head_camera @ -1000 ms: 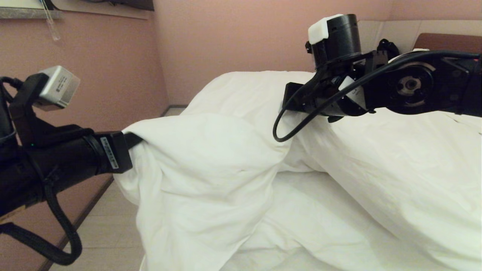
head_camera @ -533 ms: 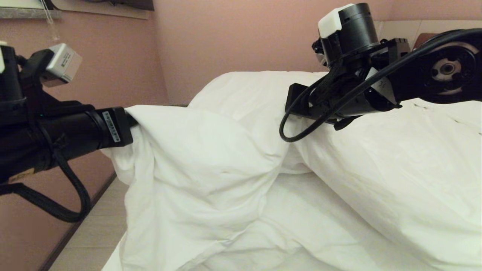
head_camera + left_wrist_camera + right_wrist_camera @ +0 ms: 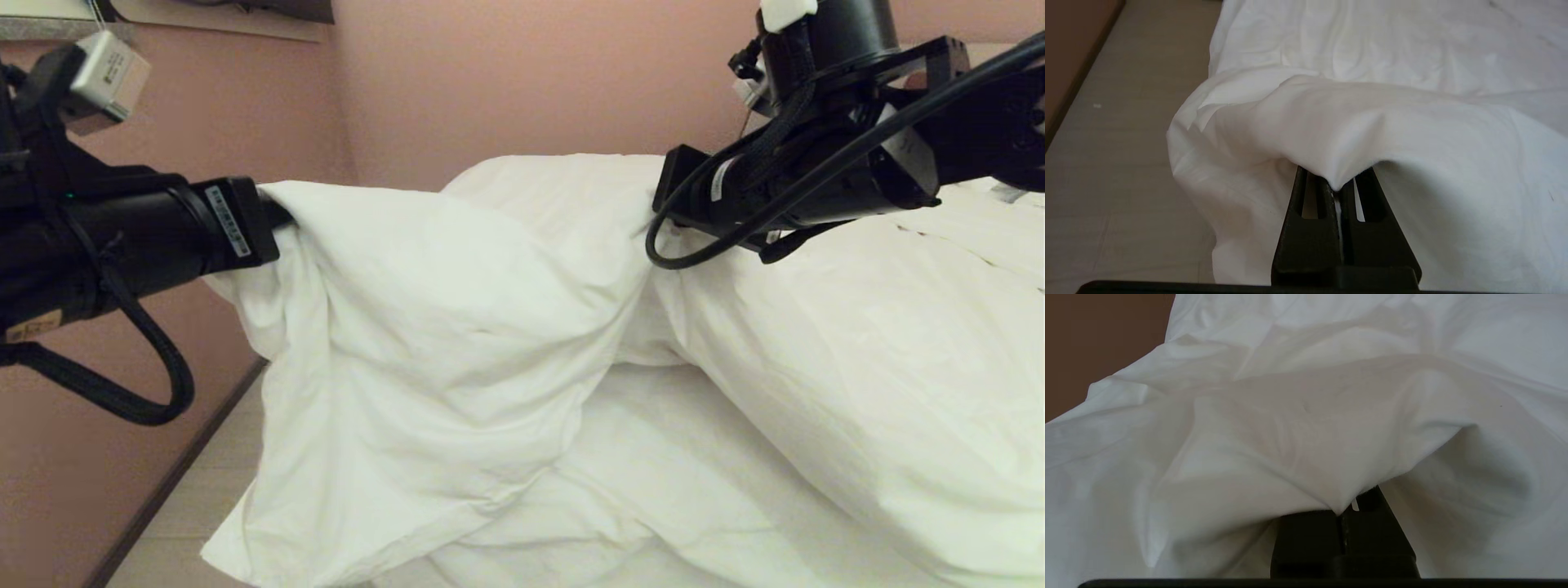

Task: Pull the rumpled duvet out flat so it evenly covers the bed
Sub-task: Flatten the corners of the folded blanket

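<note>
White duvet (image 3: 457,327) hangs bunched between both arms, over the near left part of the bed (image 3: 653,457); bare sheet (image 3: 678,490) shows under and in front of it, rest of the quilt heaped toward the right and the far wall; left gripper (image 3: 1336,190) pinched tight on a fold of the duvet's left edge, out over the floor (image 3: 1118,134) side of the bed; right gripper (image 3: 1345,506) likewise clamped on a fold, higher and further in, near the middle of the heap; in the head view both sets of fingers are buried in cloth, only the arm bodies show; the left-hand portion droops past the mattress edge toward the floor, so coverage is uneven; step in hand looks like lift-and-spread; to do it well, I'd judge both grips should stay closed and the two arms should move apart and pull together at matched height, so the cloth between them goes taut instead of sagging; keep the fabric raised enough to clear the sheet while dragging, then lower it flat; risk: each grip is only a small pinch of fabric, a jerk could slip it free; puffy fill will likely drag and hold folds, slow steady pull better.
</note>
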Tool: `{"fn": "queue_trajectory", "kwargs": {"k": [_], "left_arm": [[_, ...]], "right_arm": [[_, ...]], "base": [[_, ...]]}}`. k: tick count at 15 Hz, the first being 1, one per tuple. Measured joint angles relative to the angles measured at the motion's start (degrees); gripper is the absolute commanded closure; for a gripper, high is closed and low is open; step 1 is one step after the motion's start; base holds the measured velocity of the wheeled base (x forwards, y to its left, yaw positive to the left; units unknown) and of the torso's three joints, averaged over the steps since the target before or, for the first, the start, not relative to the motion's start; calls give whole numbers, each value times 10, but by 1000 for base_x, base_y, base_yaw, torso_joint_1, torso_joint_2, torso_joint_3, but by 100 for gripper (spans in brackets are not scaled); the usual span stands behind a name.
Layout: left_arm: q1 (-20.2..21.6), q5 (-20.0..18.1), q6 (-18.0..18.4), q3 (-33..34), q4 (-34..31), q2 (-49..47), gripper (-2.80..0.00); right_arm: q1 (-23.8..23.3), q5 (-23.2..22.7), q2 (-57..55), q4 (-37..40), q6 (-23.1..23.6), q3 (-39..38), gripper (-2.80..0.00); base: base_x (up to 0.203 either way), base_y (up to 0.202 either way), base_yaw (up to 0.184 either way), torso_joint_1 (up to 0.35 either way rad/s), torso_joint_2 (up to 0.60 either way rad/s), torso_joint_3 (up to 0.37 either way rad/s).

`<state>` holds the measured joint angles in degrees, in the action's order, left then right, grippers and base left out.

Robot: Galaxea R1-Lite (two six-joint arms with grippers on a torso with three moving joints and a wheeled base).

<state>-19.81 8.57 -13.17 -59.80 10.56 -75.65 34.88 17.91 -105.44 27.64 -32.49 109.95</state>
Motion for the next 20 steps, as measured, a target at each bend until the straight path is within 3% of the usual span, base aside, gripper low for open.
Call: {"fn": "queue_trajectory", "kwargs": {"k": [4,5,11,15,19,20], "left_arm": [[18,-2,1,-32,-2,-2,0],[20,-3,1,-34,-1,-3,0],[28,-6,0,-48,4,-16,0],[35,-7,-1,-61,3,-26,0],[35,-6,-1,-64,5,-31,0],[35,-6,-1,-66,5,-32,0]], "right_arm": [[-2,-1,4,4,-4,-10,0],[-2,-1,3,5,-5,-10,-280],[8,-39,28,38,-26,-21,-280],[47,-77,73,107,-60,-23,-280],[80,-83,135,182,-82,-31,-280],[81,-83,152,197,-86,-45,0]], "base": [[0,0,0,0,0,0],[0,0,0,0,0,0],[0,0,0,0,0,0],[0,0,0,0,0,0],[0,0,0,0,0,0],[0,0,0,0,0,0]]}}
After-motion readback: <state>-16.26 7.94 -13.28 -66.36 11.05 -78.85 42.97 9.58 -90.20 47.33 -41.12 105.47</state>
